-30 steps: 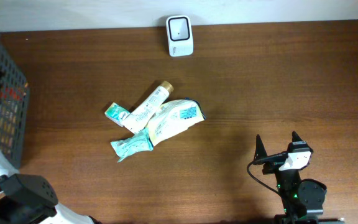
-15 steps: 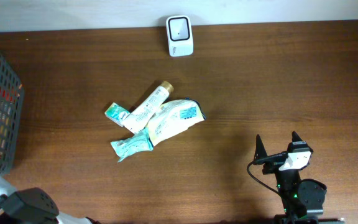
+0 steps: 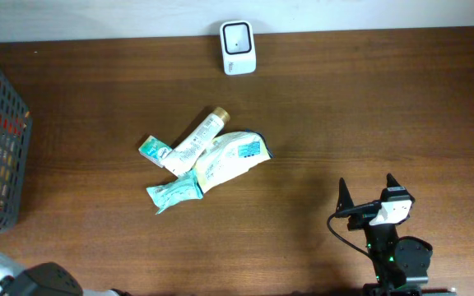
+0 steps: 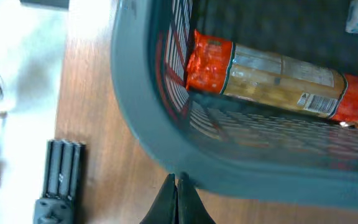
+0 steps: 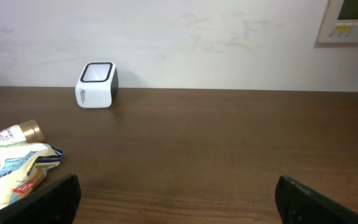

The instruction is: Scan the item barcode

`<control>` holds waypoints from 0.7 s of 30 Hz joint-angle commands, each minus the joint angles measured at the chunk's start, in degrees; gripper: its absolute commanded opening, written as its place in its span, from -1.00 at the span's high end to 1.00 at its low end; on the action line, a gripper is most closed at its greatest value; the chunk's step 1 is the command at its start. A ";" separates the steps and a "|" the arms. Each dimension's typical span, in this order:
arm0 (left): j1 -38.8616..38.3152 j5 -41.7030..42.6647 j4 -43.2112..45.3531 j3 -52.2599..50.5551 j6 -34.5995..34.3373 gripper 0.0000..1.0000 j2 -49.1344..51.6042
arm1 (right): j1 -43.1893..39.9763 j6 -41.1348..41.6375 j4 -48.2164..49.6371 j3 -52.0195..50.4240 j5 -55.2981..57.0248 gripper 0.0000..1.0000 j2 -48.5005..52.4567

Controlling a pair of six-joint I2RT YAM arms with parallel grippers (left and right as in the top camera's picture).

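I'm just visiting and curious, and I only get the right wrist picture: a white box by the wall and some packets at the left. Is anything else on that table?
Observer: Yes. Overhead, a dark basket stands at the table's left edge.
Operator: Anything inside?
Observer: The left wrist view shows a long packet with orange ends and a barcode lying in it.
Operator: And the other hand?
Observer: The left hand is shut, its tips right by the basket's rim.

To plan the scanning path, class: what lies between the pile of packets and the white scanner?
Nothing: in the overhead view only bare brown table separates the pile of packets from the scanner; the right wrist view agrees.
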 commanded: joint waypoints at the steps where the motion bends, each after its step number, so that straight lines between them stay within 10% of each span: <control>1: 5.01 7.23 0.39 -0.24 -5.97 1.00 -1.22 | -0.31 -0.02 -0.17 -0.37 -0.50 -0.97 -0.37; 13: 9.05 6.56 10.36 -7.82 -6.03 1.00 4.20 | -0.31 -0.02 -0.20 -0.37 -0.50 -0.97 -0.37; 21: 12.02 8.50 1.81 -8.02 0.68 1.00 5.27 | -0.31 -0.02 -0.20 -0.37 -0.50 -0.97 -0.37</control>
